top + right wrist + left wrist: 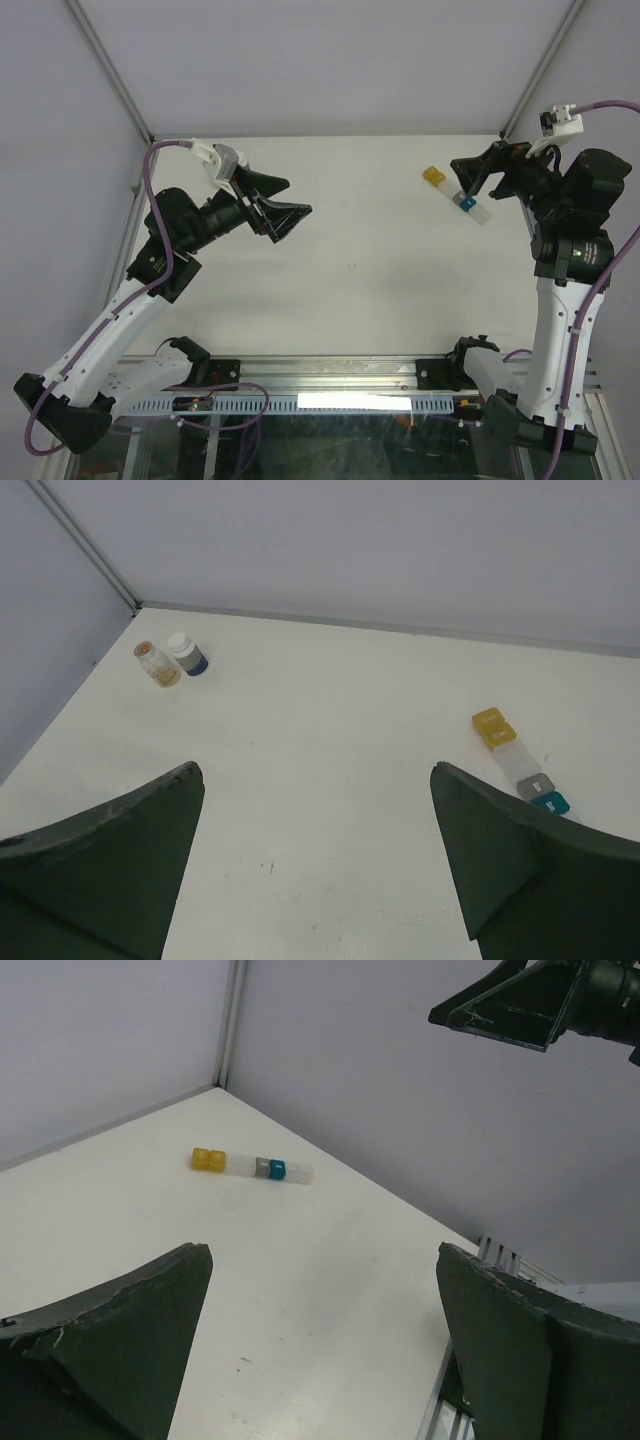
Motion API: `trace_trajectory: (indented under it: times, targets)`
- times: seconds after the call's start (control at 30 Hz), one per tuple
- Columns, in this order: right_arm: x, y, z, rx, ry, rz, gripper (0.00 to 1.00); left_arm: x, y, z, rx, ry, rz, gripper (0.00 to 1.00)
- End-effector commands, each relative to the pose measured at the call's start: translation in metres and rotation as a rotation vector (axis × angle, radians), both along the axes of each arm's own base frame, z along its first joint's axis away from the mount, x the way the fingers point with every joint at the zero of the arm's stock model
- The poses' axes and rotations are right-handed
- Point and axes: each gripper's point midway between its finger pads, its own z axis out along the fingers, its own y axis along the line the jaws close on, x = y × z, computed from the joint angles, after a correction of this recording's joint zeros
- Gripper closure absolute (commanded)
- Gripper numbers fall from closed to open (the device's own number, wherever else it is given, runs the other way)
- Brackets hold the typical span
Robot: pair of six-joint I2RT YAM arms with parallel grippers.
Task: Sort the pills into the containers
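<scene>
The pill-box strip lies on the white table at the back right. Its yellow container (433, 176) is at the far end and its teal container (466, 202), joined to a clear section (481, 213), at the near end. The left wrist view shows yellow (208, 1159) and teal (278, 1170); the right wrist view shows yellow (494, 725) and teal (550, 802). My right gripper (462, 178) (316, 775) is open and empty, raised high above the table at the back right. My left gripper (298, 195) (322, 1260) is open and empty, raised at the back left. No loose pills show.
A small amber vial (157, 664) and a white bottle with a dark band (187, 654) stand together near the back left corner; the left arm hides them in the top view. Grey walls close the back and sides. A metal rail (330, 370) runs along the near edge.
</scene>
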Motion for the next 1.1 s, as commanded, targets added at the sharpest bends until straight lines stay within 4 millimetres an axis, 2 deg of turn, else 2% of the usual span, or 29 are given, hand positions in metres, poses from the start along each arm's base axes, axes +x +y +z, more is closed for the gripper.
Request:
trace_trajectory:
  times: [0.0,0.2,0.33,0.43,0.5,0.67,0.8,0.93,1.0,1.07]
  targets:
    - [0.006,-0.009,0.01,-0.028,-0.055,-0.045,0.01,-0.009,0.0,0.03,-0.051,-0.079,-0.034,0.01]
    - [0.011,-0.007,-0.003,-0.068,-0.06,-0.008,0.01,-0.008,-0.005,0.03,-0.065,-0.081,-0.055,0.01]
    - [0.024,-0.014,-0.031,-0.174,-0.041,0.011,0.0,-0.005,-0.01,0.035,-0.111,-0.081,-0.071,0.01]
    - [0.036,-0.017,-0.064,-0.234,0.022,0.058,0.0,0.0,-0.019,0.043,-0.17,-0.06,-0.11,0.01]
    - [0.049,-0.027,-0.091,-0.283,0.086,0.05,0.0,0.001,-0.025,0.044,-0.183,-0.035,-0.143,0.01]
    - [0.079,-0.073,-0.167,-0.393,0.253,0.001,0.0,0.002,-0.033,0.035,-0.17,-0.032,-0.188,0.01]
    - [0.096,-0.113,-0.216,-0.424,0.364,-0.007,0.02,0.002,-0.035,0.019,-0.119,-0.036,-0.19,0.01]
    - [0.113,-0.132,-0.26,-0.485,0.452,0.046,0.03,0.003,-0.033,0.003,-0.085,-0.042,-0.175,0.01]
    - [0.125,-0.139,-0.277,-0.517,0.482,0.077,0.08,0.006,-0.031,-0.007,-0.069,-0.038,-0.156,0.01]
    - [0.134,-0.142,-0.293,-0.558,0.489,0.15,0.22,0.007,-0.029,-0.017,-0.053,-0.029,-0.136,0.01]
